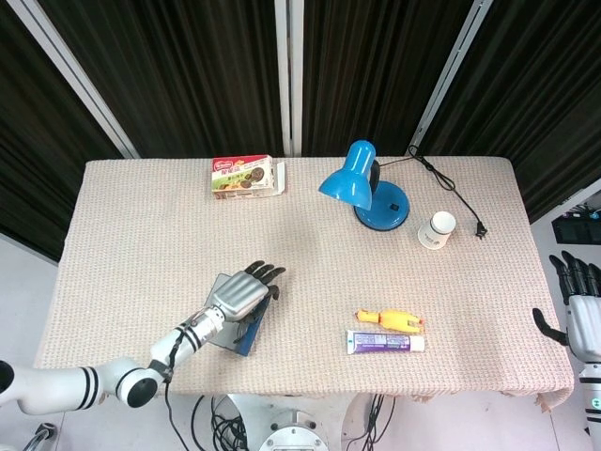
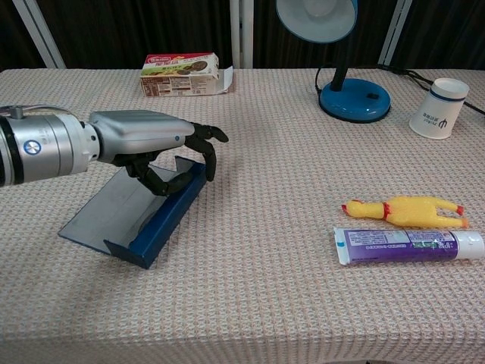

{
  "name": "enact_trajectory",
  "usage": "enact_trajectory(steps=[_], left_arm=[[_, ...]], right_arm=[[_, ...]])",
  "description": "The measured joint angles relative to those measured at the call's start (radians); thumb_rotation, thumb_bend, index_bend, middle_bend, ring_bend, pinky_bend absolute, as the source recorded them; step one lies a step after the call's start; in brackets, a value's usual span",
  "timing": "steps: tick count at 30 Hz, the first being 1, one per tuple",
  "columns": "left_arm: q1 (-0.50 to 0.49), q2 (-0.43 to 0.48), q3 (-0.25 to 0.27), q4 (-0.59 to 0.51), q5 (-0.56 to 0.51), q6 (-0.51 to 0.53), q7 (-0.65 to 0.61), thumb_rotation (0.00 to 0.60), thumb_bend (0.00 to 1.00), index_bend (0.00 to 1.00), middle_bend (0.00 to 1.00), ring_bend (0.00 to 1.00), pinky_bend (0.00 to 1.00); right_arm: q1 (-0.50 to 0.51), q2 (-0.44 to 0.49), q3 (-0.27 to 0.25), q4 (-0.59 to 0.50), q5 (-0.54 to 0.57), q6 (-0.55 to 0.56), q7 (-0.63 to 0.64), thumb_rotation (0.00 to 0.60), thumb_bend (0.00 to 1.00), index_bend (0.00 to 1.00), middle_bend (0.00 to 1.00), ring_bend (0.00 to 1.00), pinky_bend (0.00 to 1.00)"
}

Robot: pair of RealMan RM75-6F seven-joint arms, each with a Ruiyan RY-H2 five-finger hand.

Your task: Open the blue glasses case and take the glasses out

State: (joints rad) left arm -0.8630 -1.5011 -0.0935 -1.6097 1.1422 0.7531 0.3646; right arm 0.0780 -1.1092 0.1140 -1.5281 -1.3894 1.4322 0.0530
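The blue glasses case (image 2: 129, 212) lies closed at the front left of the table, its grey lid facing up and one long blue side on the right. My left hand (image 2: 151, 140) hovers over its far end, fingers (image 2: 206, 155) bent down past the far corner and thumb curled underneath, near the case's blue edge. It holds nothing that I can see. In the head view the left hand (image 1: 242, 293) covers most of the case (image 1: 246, 340). My right hand (image 1: 577, 305) hangs off the table's right edge, fingers spread, empty. No glasses are visible.
A yellow rubber chicken (image 2: 402, 209) and a toothpaste tube (image 2: 409, 246) lie at the front right. A blue desk lamp (image 1: 366, 188) with its cord, a white cup (image 1: 437, 229) and a snack box (image 1: 247, 177) stand along the back.
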Motion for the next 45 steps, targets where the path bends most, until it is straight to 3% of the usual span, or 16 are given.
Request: enact_trajectory(steps=[14,24,28,34,37,45], left_arm=[[-0.07,0.089,0.022,-0.057,-0.29,0.007,0.167,0.6,0.66,0.39,0.0,0.0,0.0],[-0.115,0.184,0.062,-0.092,-0.489,-0.007,0.191,0.6,0.66,0.41,0.0,0.0,0.0],[-0.152,0.232,0.094,-0.125,-0.592,-0.015,0.216,0.594,0.66,0.41,0.0,0.0,0.0],[-0.211,0.288,0.157,-0.17,-0.739,-0.026,0.254,0.517,0.66,0.41,0.0,0.0,0.0],[-0.246,0.321,0.189,-0.196,-0.81,-0.041,0.26,0.511,0.66,0.41,0.0,0.0,0.0],[-0.295,0.383,0.24,-0.259,-0.859,-0.086,0.228,0.511,0.66,0.46,0.0,0.0,0.0]], right_arm=[[-0.002,-0.001,0.002,-0.006,0.005,0.005,-0.011,0.6,0.27,0.0,0.0,0.0,0.0],[0.0,-0.002,0.002,-0.022,0.002,0.006,-0.031,0.6,0.27,0.0,0.0,0.0,0.0],[0.001,-0.002,0.002,-0.027,0.0,0.007,-0.038,0.6,0.27,0.0,0.0,0.0,0.0],[0.001,-0.006,0.002,-0.028,-0.003,0.013,-0.045,0.6,0.27,0.0,0.0,0.0,0.0],[0.001,-0.006,0.002,-0.028,-0.004,0.014,-0.047,0.6,0.27,0.0,0.0,0.0,0.0],[0.005,-0.009,0.0,-0.034,-0.008,0.011,-0.057,0.6,0.27,0.0,0.0,0.0,0.0]])
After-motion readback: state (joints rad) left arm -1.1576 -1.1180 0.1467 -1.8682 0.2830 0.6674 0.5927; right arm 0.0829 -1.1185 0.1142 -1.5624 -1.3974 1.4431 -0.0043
